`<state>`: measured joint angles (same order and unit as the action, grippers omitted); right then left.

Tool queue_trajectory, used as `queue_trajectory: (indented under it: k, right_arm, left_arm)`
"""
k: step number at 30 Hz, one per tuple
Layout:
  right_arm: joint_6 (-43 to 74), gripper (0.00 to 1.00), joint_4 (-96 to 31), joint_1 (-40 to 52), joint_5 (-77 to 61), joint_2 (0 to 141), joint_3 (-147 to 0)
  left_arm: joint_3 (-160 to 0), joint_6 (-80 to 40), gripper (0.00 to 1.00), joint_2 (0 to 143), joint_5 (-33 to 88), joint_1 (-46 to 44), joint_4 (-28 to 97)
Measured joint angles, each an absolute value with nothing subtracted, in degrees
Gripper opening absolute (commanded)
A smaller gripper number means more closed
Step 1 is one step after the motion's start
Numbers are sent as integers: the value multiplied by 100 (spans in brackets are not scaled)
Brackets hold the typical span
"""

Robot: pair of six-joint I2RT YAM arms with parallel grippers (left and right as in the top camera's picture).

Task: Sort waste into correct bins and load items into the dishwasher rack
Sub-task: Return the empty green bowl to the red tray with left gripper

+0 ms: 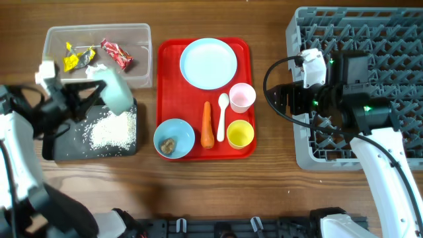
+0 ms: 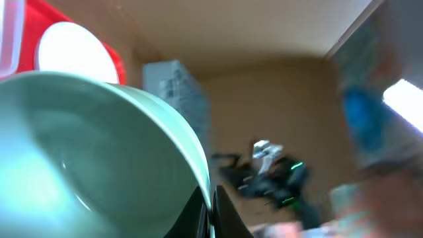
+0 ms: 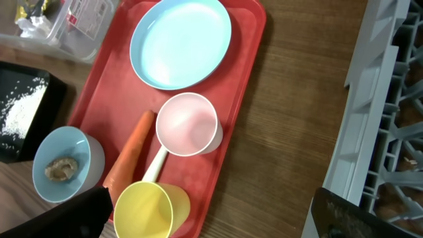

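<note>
Blue bowl (image 1: 119,94), left claw (image 1: 104,92) clamped on rim

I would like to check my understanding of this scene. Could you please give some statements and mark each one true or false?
1. The rice lies in the black tray. True.
2. The left gripper is shut on a tilted bowl above that tray. True.
3. The right gripper is open, between the red tray and the rack. True.
4. The carrot lies in the black tray. False: it lies on the red tray, beside the spoon.
5. The pink cup stands in the rack. False: it stands on the red tray.
6. The second bowl, on the red tray, is empty. False: it holds a brown lump.
</note>
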<state>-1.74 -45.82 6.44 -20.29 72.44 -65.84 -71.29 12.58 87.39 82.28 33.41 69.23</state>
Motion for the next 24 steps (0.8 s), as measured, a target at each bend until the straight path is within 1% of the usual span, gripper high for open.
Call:
queue_trajectory:
  k: [3,7,10,12,15,19,21,22,24]
  right_arm:
    - [-174,100,-4582,644,-2027,7244,-6584]
    - [-174,100,-4622,644,-2005,7244,-6584]
    - [-174,100,-4633,644,-1984,7244,-6584]
    - [-174,100,-4633,644,-1984,7244,-6584]
    - [-174,100,-4633,644,-1981,7244,-6584]
    - [-174,100,-4668,644,-1981,7244,-6584]
    - [-174,98,-4676,644,-1981,7244,-6584]
    - [-174,100,-4676,644,-1981,7244,-6584]
    - [-174,100,-4678,644,-1981,7244,-6584]
  left_arm:
    - [-7564,742,4,8348,7170,2545,6187]
    - [-7819,-185,4,7999,4880,626,4866]
    - [-7839,-489,4,8034,2823,-950,4595]
    - [-7839,-552,4,8208,1699,-1767,4554]
    - [-7839,-598,4,8792,336,-2694,4528]
    - [-7839,-635,4,9627,-576,-3072,4510]
    - [-7839,-635,4,10009,-781,-3076,4469]
    - [-7839,-637,4,10250,-882,-3074,4436]
    - [-7839,-637,4,10573,-963,-3074,4388]
